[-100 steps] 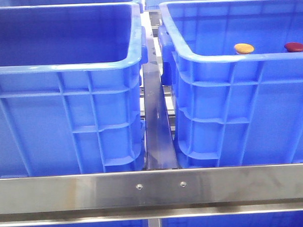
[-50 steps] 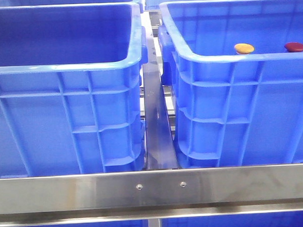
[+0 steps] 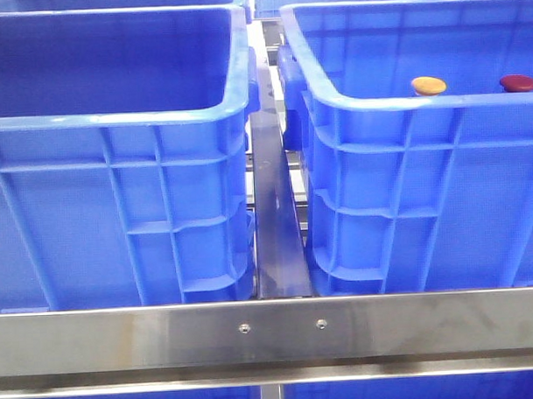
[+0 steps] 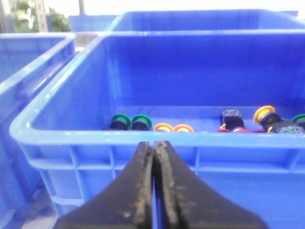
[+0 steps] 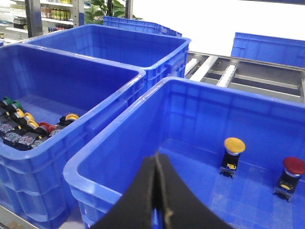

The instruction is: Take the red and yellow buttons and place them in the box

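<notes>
Currently both tools empty: left tool (image 4: pixel 153 191) and right tool (image 5: pixel 156 191) pressed together. Yellow button (image 5: pixel 234 151) and red button (image 5: pixel 290 174) upright inside right blue box (image 5: pixel 119 143), well apart.

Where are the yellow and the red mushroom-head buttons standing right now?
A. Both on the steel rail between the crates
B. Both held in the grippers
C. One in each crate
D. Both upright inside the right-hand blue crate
D: the yellow button and the red button stand upright, apart, on the floor of the right-hand blue crate.
</notes>
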